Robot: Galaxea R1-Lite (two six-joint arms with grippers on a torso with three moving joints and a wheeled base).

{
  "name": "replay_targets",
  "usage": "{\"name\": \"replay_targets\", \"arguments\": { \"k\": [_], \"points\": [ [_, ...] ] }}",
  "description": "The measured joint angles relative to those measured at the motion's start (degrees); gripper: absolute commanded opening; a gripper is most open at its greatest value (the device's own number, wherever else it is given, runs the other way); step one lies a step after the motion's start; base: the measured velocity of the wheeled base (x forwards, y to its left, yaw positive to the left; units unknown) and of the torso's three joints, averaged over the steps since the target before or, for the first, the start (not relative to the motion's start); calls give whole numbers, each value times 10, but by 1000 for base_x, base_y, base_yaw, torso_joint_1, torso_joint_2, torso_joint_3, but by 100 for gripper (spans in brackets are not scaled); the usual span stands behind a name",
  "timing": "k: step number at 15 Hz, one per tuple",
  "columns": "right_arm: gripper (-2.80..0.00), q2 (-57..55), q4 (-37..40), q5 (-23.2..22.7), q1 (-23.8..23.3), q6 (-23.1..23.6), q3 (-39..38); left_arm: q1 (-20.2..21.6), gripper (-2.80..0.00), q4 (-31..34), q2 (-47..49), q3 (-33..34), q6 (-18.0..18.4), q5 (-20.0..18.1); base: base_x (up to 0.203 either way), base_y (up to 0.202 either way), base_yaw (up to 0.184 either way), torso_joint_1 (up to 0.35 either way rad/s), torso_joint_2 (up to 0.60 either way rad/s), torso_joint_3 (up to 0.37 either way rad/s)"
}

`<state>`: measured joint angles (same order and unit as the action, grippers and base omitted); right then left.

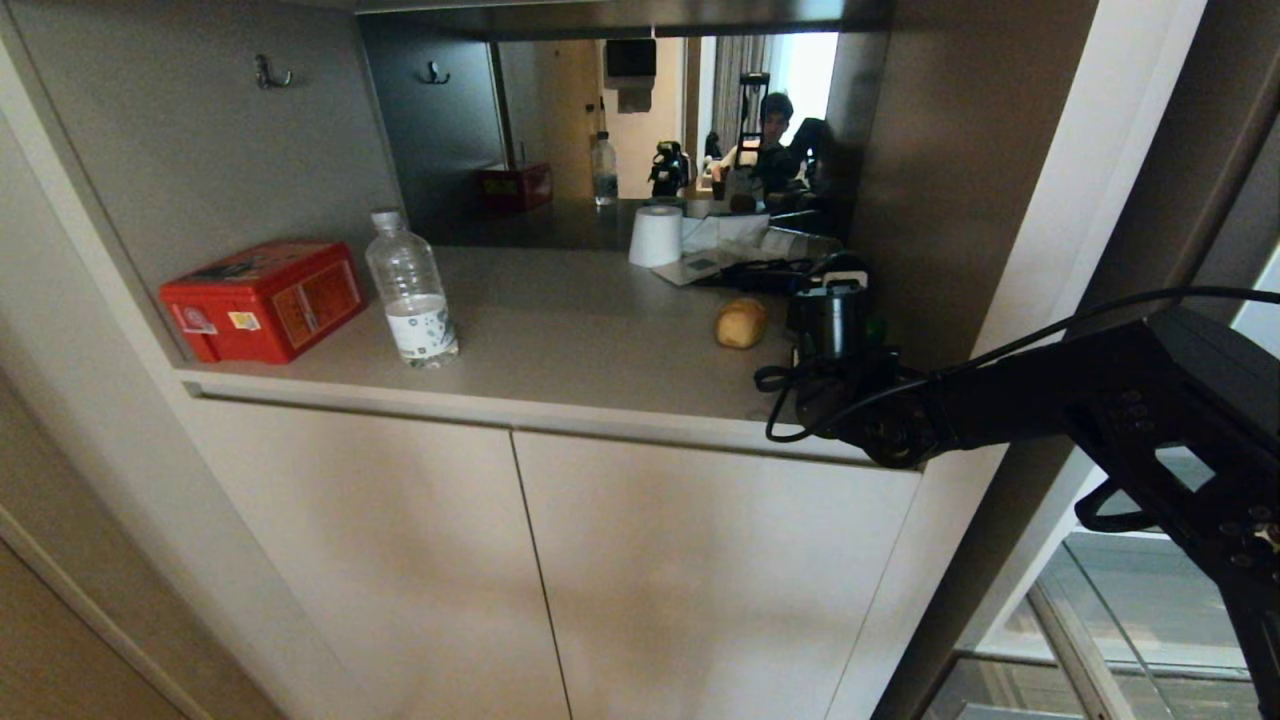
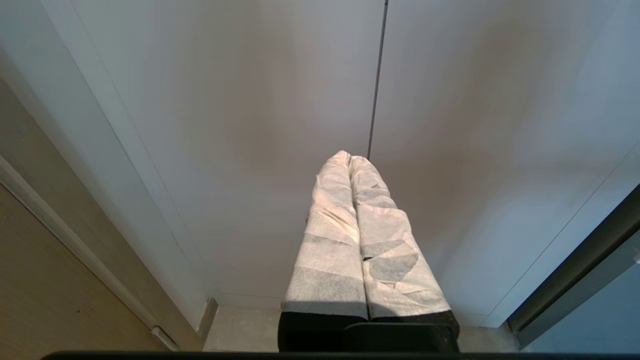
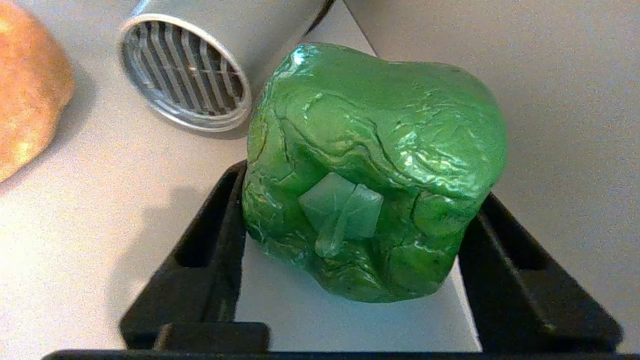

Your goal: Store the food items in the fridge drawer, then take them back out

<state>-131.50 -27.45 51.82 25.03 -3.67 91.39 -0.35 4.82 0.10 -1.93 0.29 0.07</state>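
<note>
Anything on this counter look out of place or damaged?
Yes. A hair dryer lies on the counter right beside the food. The pepper, between the right claw's fingers, has a cracked, wrinkled skin. The potato looks whole.

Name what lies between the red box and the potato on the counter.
In the head view, a clear water bottle stands between the red box and the potato; the rest of that stretch of counter is bare.

Soft indoor light, glare on the green pepper [image 3: 372, 170], edges warped.
</note>
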Motion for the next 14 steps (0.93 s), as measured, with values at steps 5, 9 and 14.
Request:
{"name": "replay_targets", "arguments": {
  "k": [5, 9, 14],
  "points": [
    [-280, 18, 1, 5, 4, 6, -9, 0, -280, 0, 0, 0, 0, 0, 0, 0, 0, 0, 0, 0],
    [-280, 88, 3, 2, 38, 16, -65, 0, -280, 0, 0, 0, 0, 0, 0, 0, 0, 0, 0, 0],
    [-280, 218, 1, -29, 116, 6, -220, 0, -280, 0, 0, 0, 0, 0, 0, 0, 0, 0, 0, 0]
  ]
}}
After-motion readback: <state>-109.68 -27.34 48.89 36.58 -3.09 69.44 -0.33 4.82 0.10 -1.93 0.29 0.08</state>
